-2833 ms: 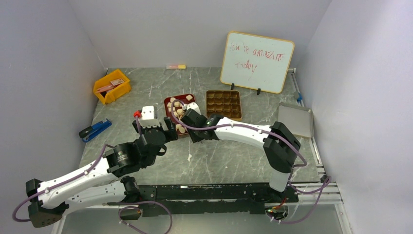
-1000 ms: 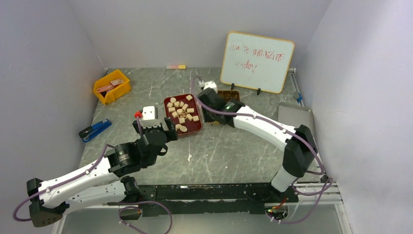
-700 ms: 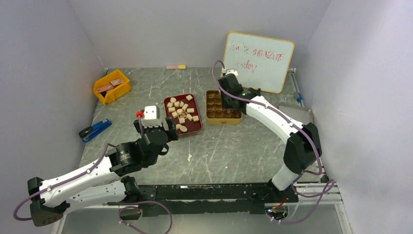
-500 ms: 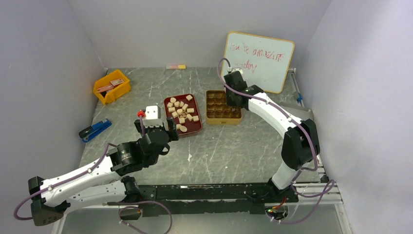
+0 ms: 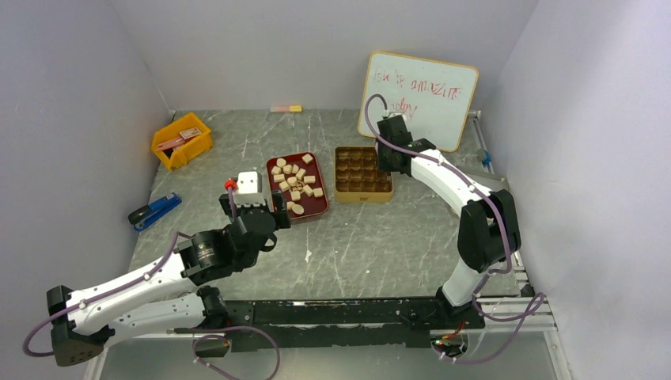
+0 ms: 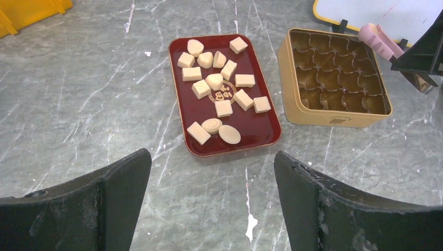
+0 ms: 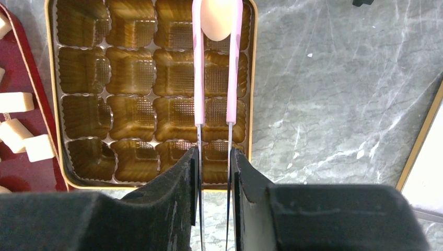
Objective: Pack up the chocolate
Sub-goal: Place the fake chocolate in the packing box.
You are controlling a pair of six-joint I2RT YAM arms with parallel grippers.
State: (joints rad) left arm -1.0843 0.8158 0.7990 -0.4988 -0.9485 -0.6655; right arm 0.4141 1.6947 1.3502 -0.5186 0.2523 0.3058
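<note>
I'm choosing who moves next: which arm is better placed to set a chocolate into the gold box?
Right. The right tool grips pink tweezers holding a chocolate over empty cups of the gold box; the left tool hangs open short of the red tray.

You have plain pale walls (image 5: 261,47) on three sides, a grey marble-look tabletop (image 5: 380,245) with white veins, black mounting rail (image 5: 348,310) along its near edge, light soft and even

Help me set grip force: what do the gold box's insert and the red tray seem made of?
Insert: probably thin glossy gold plastic, with crinkled, ribbed cups. Red tray: smooth, shiny lacquered metal or plastic; cannot tell which.
</note>
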